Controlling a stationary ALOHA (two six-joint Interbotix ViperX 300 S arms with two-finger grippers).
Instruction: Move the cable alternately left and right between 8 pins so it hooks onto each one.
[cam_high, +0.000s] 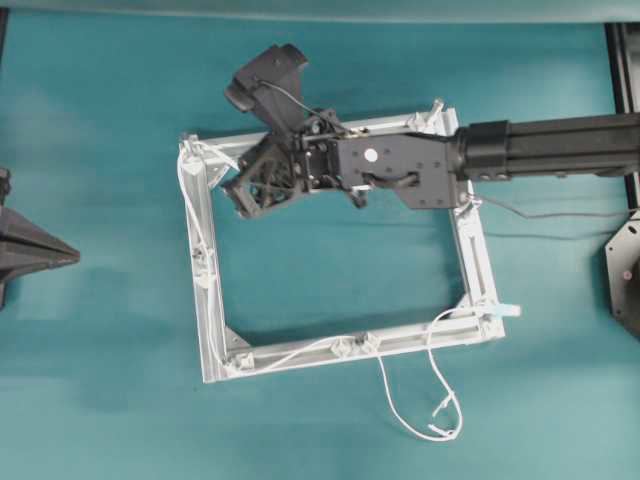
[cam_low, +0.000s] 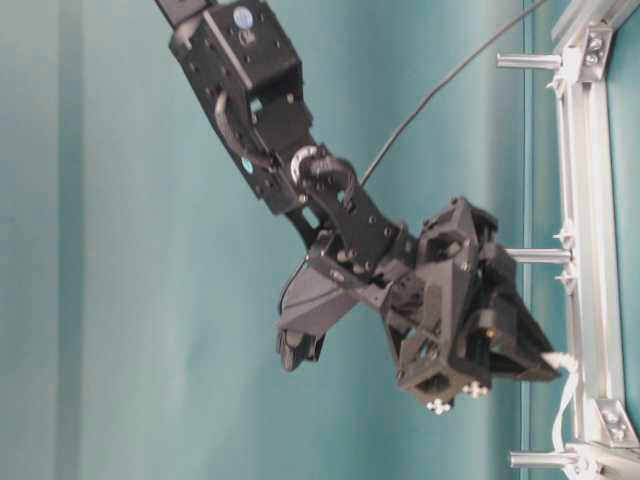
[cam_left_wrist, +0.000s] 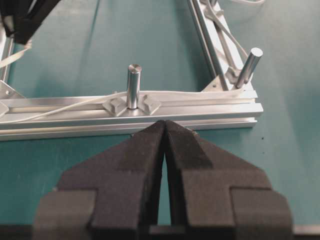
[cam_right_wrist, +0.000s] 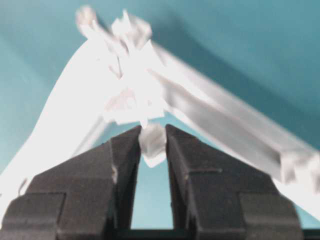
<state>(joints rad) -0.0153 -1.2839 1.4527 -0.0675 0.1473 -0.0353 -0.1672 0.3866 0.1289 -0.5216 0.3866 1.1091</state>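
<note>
The white cable (cam_high: 300, 352) trails from a loose end on the cloth in front of the frame, along the frame's near bar and up its left bar to the far-left corner. There my right gripper (cam_high: 230, 190) is shut on a short bit of the cable (cam_right_wrist: 152, 142), just inside that corner and above the table. Above the table the pinched cable (cam_low: 565, 395) hangs from the fingertips (cam_low: 548, 366). Upright pins (cam_left_wrist: 133, 85) stand on brackets along the bars. My left gripper (cam_left_wrist: 165, 125) is shut on nothing, outside the left bar, facing a pin.
The square aluminium frame (cam_high: 470, 250) lies on teal cloth. The right arm (cam_high: 540, 150) crosses above its far bar. The left gripper (cam_high: 72, 257) sits at the overhead view's left edge. A black base (cam_high: 625, 270) stands at the right edge.
</note>
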